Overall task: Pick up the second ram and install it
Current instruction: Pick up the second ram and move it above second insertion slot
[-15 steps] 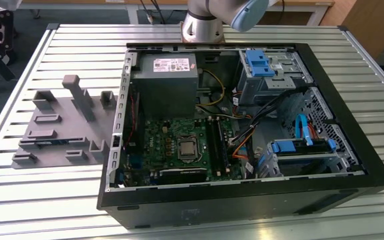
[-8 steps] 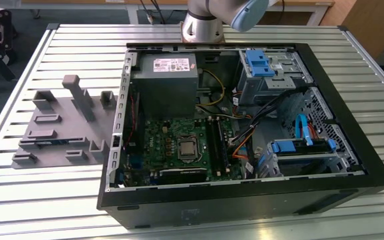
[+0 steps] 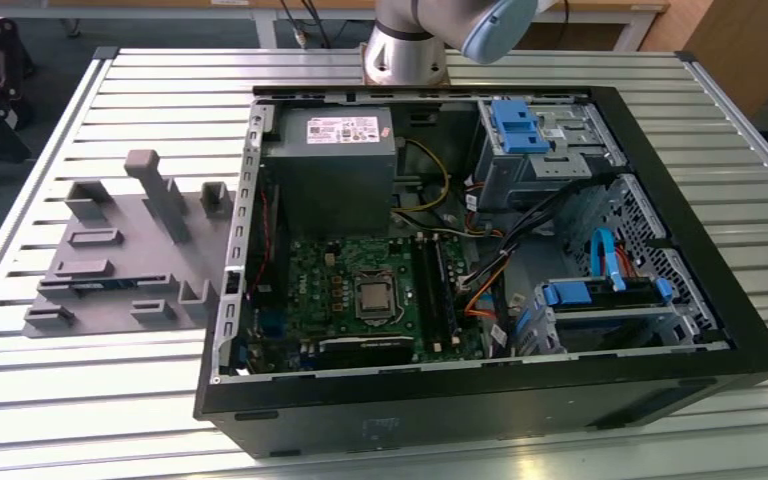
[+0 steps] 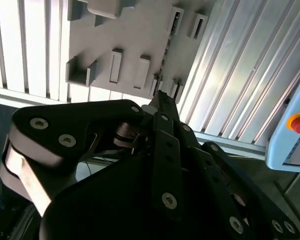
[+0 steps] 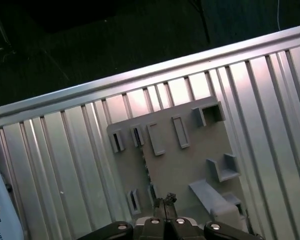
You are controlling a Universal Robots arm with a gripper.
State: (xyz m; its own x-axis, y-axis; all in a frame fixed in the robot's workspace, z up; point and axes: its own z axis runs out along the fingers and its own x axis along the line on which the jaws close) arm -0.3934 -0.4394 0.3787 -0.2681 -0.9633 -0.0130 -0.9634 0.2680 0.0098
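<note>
One-line status: second ram (image 5: 146, 167) on edge in grey tray (image 5: 190, 165), long axis slot-to-slot; pincer (image 5: 164, 201) together, empty, above tray.

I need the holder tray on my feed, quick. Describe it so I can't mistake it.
Find the open black computer case on the ribbed metal table. Beside it, on the exterior view's left, lies the holder tray: a flat plate of plain grey plastic studded with upright posts and small slots, with no wiring.
</note>
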